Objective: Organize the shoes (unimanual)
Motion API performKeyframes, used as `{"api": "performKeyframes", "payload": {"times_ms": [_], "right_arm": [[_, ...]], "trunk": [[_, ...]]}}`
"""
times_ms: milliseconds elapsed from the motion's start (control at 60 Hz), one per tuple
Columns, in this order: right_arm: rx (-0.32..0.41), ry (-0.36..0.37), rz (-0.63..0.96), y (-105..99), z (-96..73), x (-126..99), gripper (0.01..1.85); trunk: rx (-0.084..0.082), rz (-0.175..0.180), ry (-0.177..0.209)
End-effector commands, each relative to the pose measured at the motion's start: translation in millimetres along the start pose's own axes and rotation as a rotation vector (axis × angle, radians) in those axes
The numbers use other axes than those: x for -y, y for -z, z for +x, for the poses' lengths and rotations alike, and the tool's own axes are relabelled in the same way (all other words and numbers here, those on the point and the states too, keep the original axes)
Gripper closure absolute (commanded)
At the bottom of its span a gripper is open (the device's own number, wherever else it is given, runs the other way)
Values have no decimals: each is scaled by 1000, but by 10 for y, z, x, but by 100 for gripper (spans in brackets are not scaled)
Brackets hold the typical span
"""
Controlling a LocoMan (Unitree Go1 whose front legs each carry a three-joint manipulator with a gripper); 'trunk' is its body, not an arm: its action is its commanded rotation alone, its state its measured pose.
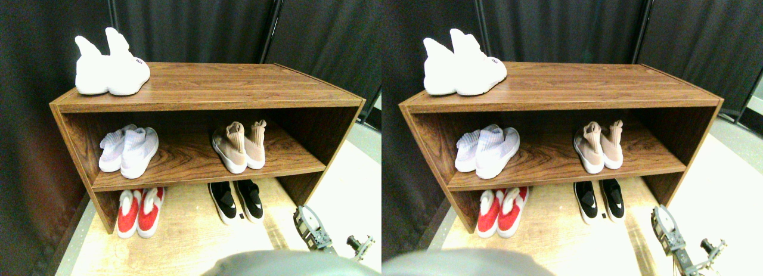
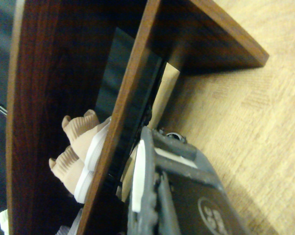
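The tan-beige knit shoes (image 1: 241,146) stand side by side on the right part of the middle shelf (image 1: 197,163), heels toward the front; the wrist view shows their ribbed collars and white soles (image 2: 76,147) past the shelf's edge. The low black shoes (image 1: 236,200) lie as a pair on the floor under that shelf, right of centre. My right gripper (image 1: 309,223) hangs low in front of the rack's right end, a little right of the black pair and apart from every shoe. Nothing shows in its grip.
A white high-collar pair (image 1: 110,70) sits on the rack's top (image 1: 226,79) at the left. A pale lavender-white pair (image 1: 128,149) occupies the middle shelf's left. A red and white pair (image 1: 140,211) lies on the floor below. Dark curtains hang behind; the rack's right wall (image 1: 331,139) is close to my gripper.
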Motion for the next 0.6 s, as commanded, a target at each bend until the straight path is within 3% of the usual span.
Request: {"api": "performKeyframes", "payload": {"times_ms": [17, 133, 217, 600], "right_arm": [[-4, -33, 22, -7, 97, 19, 180], [36, 17, 28, -2, 235, 154, 180], [104, 62, 31, 10, 313, 229, 180], [111, 160, 44, -28, 688, 483, 180]], "trunk": [[-17, -28, -12], [-19, -30, -17], [-21, -31, -22], [-20, -37, -37]]}}
